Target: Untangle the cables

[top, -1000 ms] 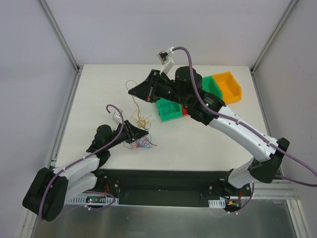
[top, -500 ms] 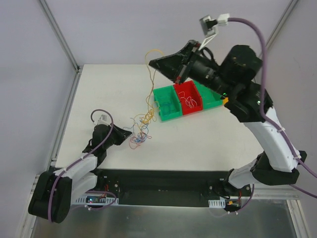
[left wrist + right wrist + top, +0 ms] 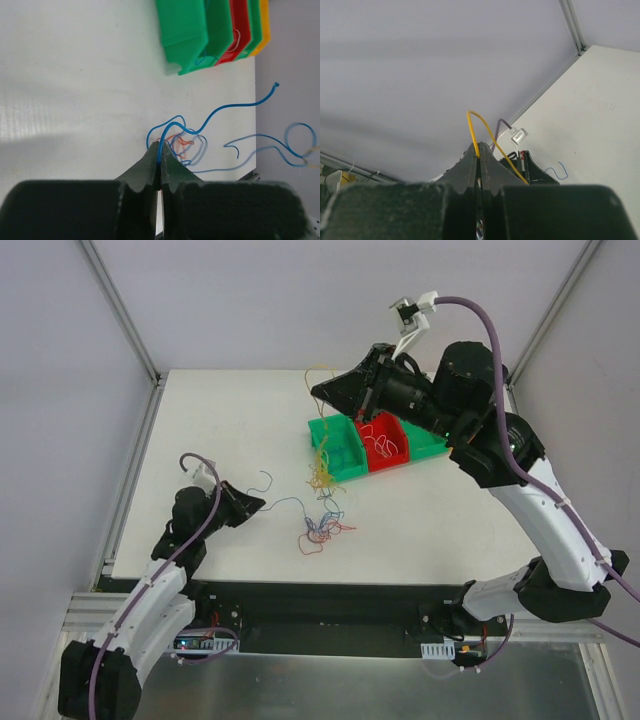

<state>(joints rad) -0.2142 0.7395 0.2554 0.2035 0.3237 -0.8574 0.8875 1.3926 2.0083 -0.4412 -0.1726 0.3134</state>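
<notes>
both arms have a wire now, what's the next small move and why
Probably draw the left arm a little back toward its base, away from the knot. Its jaws are shut on the blue cable, the right jaws hold the yellow cable raised, and both strands appear to run into the same tangle, so pulling them apart may loosen it.
</notes>
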